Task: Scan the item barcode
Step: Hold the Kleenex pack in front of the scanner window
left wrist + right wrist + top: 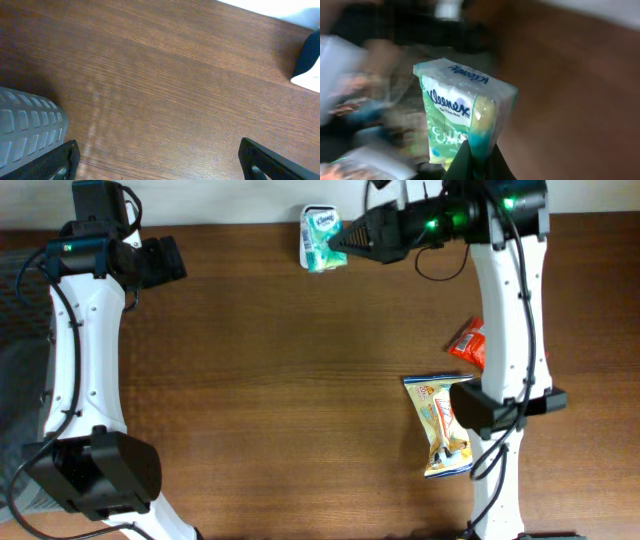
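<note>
Right arm: my right gripper is clamped on the tissue pack, pinching it at its lower edge.
Pack, close up: green and white Kleenex wrap, tilted, with the printed face towards my wrist camera.
Pack, from above: it is held in the air above the far edge of the surface, near the middle, right at the tip of my right gripper. It is not touching the wood.
Behind the pack: a blur of colours that I cannot make out.
Left arm: my left gripper is spread wide and holds nothing. It is over bare wood at the far left, well apart from the pack.
Left wrist view: there is a grey ribbed thing at the lower left, just beside one finger. At the right edge is a dark and white shape that I cannot identify.
Near side, right: a yellow snack bag lies flat, partly under my right arm.
Beyond the bag: a red packet lies by the same arm, partly hidden.
</note>
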Controlling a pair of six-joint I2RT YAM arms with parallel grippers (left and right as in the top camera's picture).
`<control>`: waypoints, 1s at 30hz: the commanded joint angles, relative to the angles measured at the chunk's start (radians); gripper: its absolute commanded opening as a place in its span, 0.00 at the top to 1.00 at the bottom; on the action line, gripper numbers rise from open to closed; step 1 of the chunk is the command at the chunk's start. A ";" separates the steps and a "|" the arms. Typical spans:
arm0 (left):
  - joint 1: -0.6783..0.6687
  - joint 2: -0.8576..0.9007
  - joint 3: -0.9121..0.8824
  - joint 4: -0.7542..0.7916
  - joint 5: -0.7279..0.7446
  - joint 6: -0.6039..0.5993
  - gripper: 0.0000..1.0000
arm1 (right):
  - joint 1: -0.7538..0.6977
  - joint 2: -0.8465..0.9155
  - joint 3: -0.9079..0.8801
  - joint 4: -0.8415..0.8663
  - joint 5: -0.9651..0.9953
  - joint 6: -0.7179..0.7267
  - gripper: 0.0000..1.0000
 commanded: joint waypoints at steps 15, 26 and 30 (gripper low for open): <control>0.002 0.007 0.018 -0.002 -0.011 -0.012 0.01 | 0.226 0.013 -0.731 1.080 1.370 -0.455 0.96; 0.002 0.007 0.018 -0.002 -0.011 -0.012 0.01 | 0.208 0.036 -1.093 1.597 1.329 -0.725 0.96; 0.002 0.007 0.018 -0.002 -0.011 -0.012 0.01 | 0.189 0.073 -1.093 1.633 1.309 -0.726 0.96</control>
